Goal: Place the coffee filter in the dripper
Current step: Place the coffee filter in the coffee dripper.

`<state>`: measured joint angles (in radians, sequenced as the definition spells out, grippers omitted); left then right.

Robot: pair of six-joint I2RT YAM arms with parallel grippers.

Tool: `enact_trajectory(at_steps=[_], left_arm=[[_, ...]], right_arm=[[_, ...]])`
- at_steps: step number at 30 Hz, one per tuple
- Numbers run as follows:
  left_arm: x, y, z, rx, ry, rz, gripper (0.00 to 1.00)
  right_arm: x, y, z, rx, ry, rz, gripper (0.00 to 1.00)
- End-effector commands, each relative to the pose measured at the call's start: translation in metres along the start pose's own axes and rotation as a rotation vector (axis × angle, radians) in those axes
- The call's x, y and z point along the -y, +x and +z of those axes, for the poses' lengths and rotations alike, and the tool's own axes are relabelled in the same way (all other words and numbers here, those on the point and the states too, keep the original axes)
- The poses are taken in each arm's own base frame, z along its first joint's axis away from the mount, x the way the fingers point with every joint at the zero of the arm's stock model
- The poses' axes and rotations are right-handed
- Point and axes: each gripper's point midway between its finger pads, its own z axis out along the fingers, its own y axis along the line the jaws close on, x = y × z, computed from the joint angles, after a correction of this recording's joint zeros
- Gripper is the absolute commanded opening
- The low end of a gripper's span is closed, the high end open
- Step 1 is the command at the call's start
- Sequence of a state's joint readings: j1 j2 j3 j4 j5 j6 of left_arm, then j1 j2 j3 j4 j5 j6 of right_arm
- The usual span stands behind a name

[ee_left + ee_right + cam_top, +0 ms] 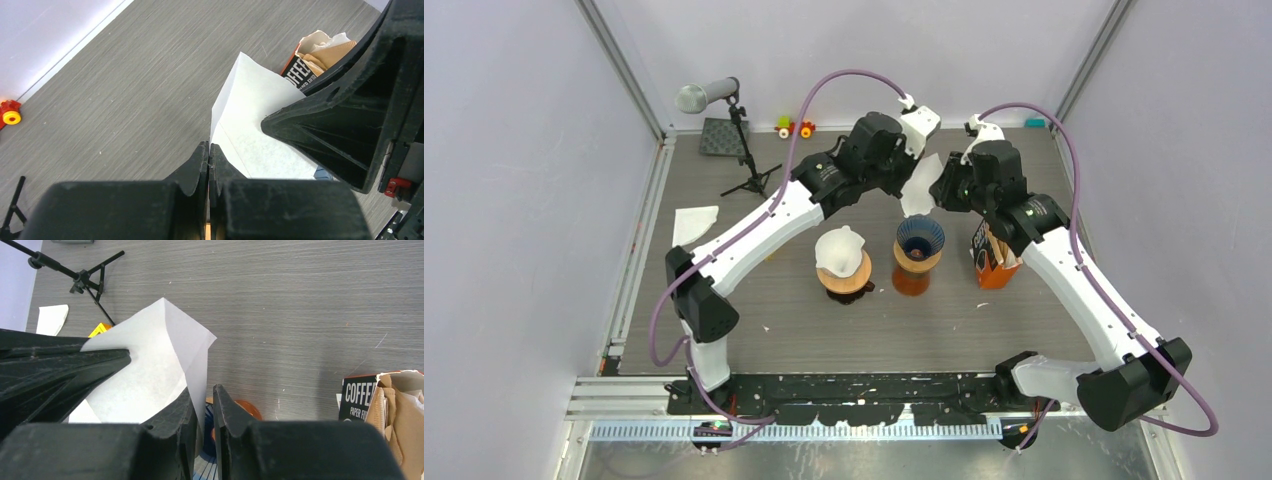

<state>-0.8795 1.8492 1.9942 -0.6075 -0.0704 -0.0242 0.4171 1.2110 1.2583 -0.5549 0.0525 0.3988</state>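
The top camera looks down on the whole table [944,330]; both wrist cameras face the filter [250,115] closely.

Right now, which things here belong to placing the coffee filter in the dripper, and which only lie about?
For the job: white paper filter; dark blue ribbed dripper on its amber pot.
Lying about: grey stand microphone; red-and-yellow toy; black-and-orange filter box; white cone with brown base; loose white paper sheet.
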Motion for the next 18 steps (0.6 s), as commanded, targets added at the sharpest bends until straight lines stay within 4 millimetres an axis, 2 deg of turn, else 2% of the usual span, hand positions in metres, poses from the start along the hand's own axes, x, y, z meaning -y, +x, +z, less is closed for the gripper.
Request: enact_trajectory(at_steps=[1,6,18], left_arm=[[-0.009,-0.027,-0.027,0.082,-0.042,0.013,0.0],[-0.014,-0.03,-0.034,0.097,-0.059,0.036,0.0],[-0.017,-0.026,-0.038,0.098,-0.054,0.037,0.0]], right_arm=[[-0.004,-0.023,-0.011,0.088,-0.004,-0.016,0.21],[-0.004,-0.026,-0.017,0.107,-0.01,-0.019,0.18],[-0.006,-0.022,-0.018,0.109,-0.038,-0.038,0.18]])
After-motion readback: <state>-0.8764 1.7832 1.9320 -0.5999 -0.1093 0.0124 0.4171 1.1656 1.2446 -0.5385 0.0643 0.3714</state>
